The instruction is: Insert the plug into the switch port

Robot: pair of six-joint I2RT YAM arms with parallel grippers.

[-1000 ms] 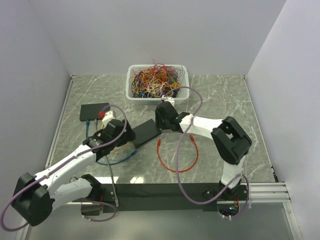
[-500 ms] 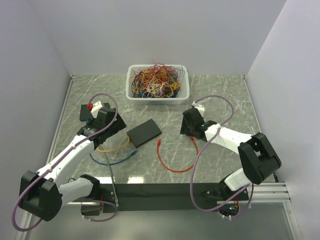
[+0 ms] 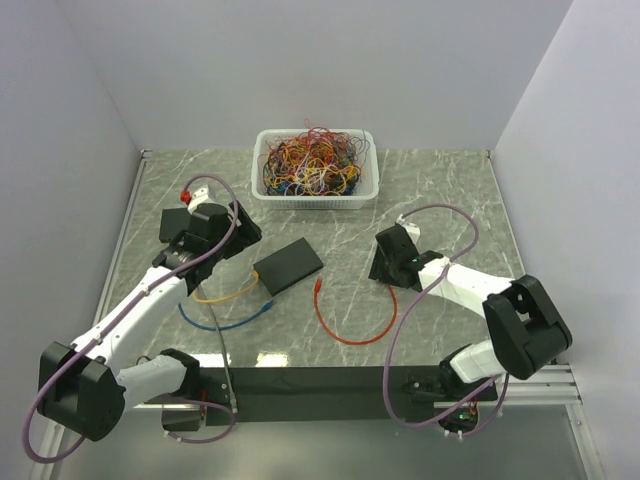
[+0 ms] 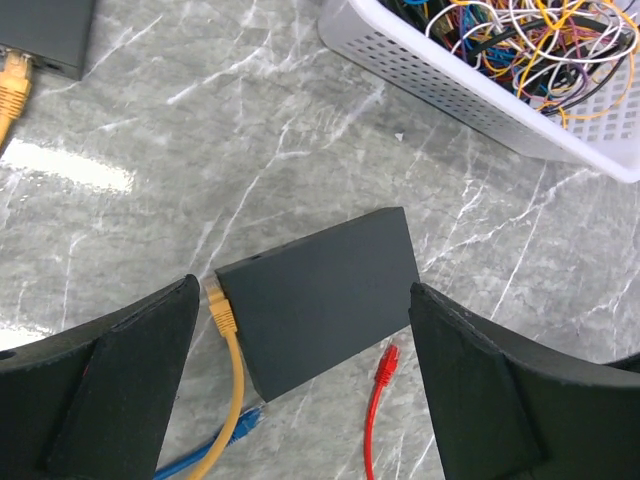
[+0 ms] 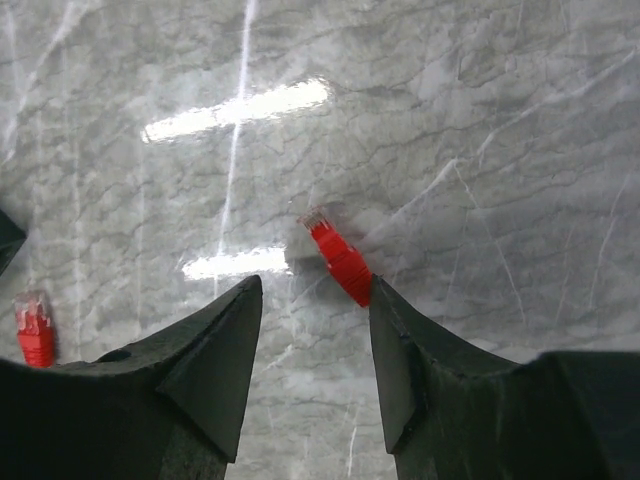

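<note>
A black switch [image 3: 288,265] lies flat mid-table, also in the left wrist view [image 4: 320,295]. A yellow plug [image 4: 220,310] sits at its left port edge. A red cable [image 3: 345,335] curves on the table; one red plug [image 4: 385,362] lies by the switch's near corner. Its other red plug [image 5: 338,258] lies just ahead of my right fingers. My left gripper [image 3: 222,240] is open and empty, above and left of the switch. My right gripper [image 3: 388,262] is open and empty over the marble, its right finger [image 5: 400,340] next to the red plug.
A white basket [image 3: 316,165] of tangled cables stands at the back. A second black switch [image 4: 45,35] with a yellow plug lies at the far left, partly hidden under my left arm. A blue cable [image 3: 225,322] lies near the front left.
My right gripper has pulled away from the switch to the right and come down by the red cable's right end. My left gripper has moved back and left. The switch stayed put.
</note>
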